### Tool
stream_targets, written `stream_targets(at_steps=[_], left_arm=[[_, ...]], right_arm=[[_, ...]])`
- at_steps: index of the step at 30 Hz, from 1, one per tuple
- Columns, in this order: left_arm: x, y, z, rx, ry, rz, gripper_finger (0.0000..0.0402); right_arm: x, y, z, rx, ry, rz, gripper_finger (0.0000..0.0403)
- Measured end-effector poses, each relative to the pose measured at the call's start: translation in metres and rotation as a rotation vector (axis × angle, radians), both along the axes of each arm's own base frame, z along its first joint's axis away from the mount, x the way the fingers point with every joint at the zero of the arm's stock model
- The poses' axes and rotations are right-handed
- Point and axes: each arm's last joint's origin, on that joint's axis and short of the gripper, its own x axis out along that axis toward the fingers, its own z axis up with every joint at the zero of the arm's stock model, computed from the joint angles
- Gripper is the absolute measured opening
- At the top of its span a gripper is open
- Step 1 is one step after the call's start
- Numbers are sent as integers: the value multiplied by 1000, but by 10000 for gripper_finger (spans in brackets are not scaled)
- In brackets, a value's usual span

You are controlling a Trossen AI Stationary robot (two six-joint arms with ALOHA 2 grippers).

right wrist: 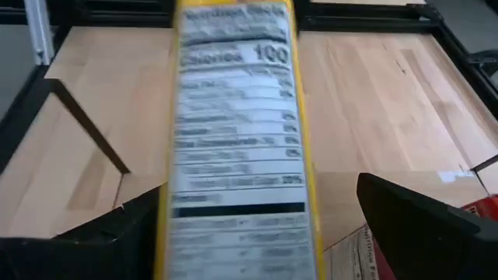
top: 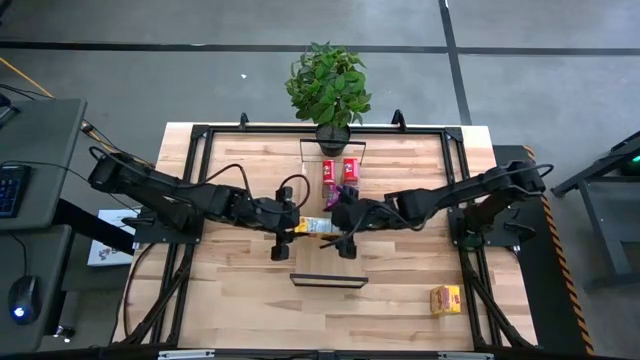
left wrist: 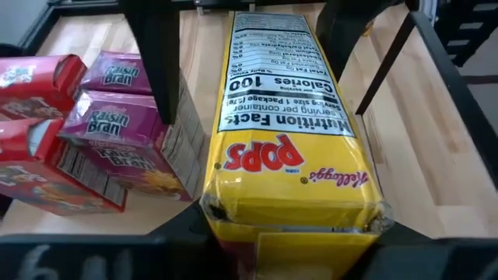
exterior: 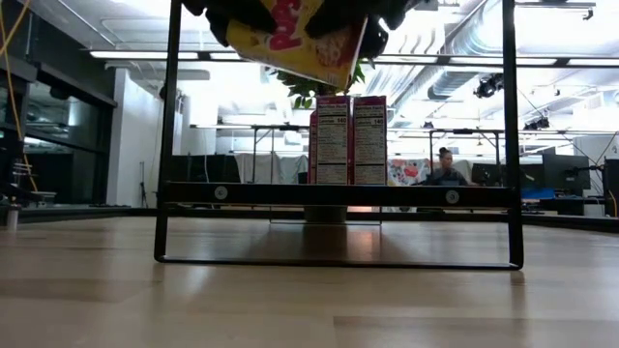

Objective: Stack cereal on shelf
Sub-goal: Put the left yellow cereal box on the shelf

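A yellow cereal box (left wrist: pixel 284 140) hangs above the table's middle, with my left gripper (left wrist: pixel 292 225) shut on it; it also shows as the yellow box (top: pixel 313 227) from above. My right gripper (right wrist: pixel 264 225) is open, with one finger on each side of the box's other end (right wrist: pixel 233 140). Two red boxes (top: pixel 328 172) (top: pixel 350 168) and pink boxes (top: pixel 346 194) sit just beyond. Another yellow box (top: pixel 446 298) lies near the table's right front. The shelf (top: pixel 328 281) stands in the table's middle. My left gripper pinches the yellow box's end nearest it (left wrist: pixel 288 214) between its two fingers, one on each wide face. The fingers come from the table's left, slanting down, and lie along the box. The box (exterior: pixel 300 43) is lifted clear, tilted, its narrow nutrition side up. My right gripper's fingers (right wrist: pixel 420 225) flank the box's other end from the table's right; a gap shows beside one finger, and whether the other touches I cannot tell.
A potted plant (top: pixel 328 90) stands at the far edge behind a thin black frame (top: pixel 333 150). A black frame (top: pixel 200 150) runs around the tabletop. Bare wood lies at the near left (top: pixel 230 290). A person (exterior: pixel 447 169) sits in the room beyond.
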Motion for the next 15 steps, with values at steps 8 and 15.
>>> stream_targets(at_steps=[8, 15], left_arm=[[0, 0, 0, 4, 6, -4, 129], [0, 0, 0, 6, 6, -1, 145]], right_arm=[[1, 1, 2, 4, -19, 4, 310], [1, 1, 2, -6, -16, 20, 225]])
